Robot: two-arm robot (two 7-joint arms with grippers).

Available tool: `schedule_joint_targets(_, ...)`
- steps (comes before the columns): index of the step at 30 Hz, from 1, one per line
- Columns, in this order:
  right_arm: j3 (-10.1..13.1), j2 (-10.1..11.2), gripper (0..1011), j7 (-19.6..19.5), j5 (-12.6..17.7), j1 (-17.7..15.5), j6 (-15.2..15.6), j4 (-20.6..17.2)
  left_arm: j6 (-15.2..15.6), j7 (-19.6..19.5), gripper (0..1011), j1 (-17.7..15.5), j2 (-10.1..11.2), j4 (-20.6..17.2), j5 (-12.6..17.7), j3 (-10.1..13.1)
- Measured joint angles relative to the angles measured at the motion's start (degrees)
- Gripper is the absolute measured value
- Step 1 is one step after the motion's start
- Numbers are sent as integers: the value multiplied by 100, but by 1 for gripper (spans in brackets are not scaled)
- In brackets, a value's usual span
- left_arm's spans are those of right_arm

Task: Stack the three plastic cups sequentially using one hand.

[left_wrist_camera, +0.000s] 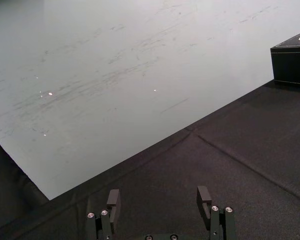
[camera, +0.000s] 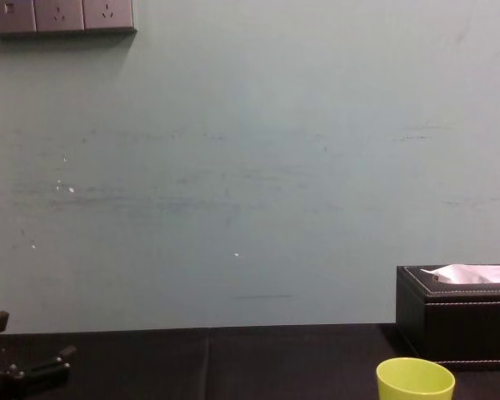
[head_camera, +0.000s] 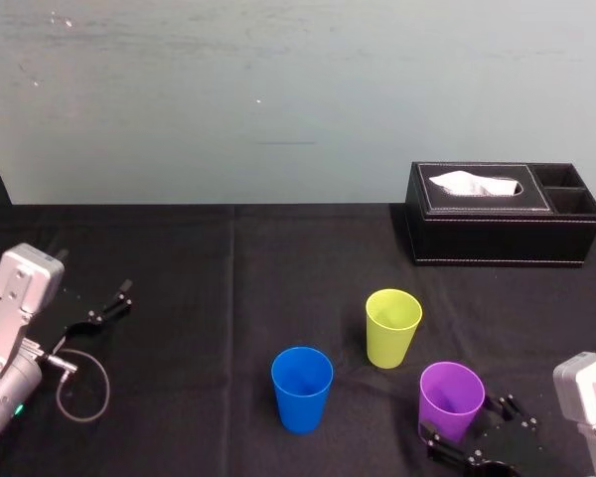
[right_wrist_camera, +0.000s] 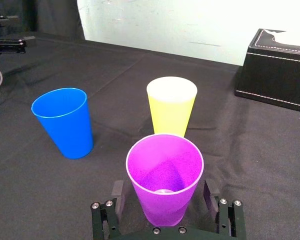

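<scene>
Right tool (right_wrist_camera: pixel 163 194): I am holding it low at the near right of the counter (head_camera: pixel 199 248). Its jaws are standing wide, one on either side of the purple cup (head_camera: pixel 451 396). A narrow gap is showing between each finger and the cup wall, so I am gripping nothing.

Purple cup: standing upright, mouth up, on the black-draped counter, and sitting nearest to me of the three.

Lime-green cup (head_camera: pixel 392 326): standing upright just beyond the purple one and slightly to its left, apart from it.

Blue cup (head_camera: pixel 302 388): standing upright to the left of the purple cup, apart from both others. None of the three is sitting inside another.

Left tool (left_wrist_camera: pixel 160 200): I am holding it idle at the left side of the counter, jaws wide, carrying nothing, over bare black cloth.

Tissue box (head_camera: pixel 497 214): black leather, sitting at the far right of the counter, well behind the cups, with a white tissue showing from its slot.
</scene>
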Motion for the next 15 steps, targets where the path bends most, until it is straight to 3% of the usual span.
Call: schedule_joint_targets(15, 71, -266, 1000, 101, -137, 114, 105, 121, 0, 0, 1000, 0, 0, 0, 0, 0)
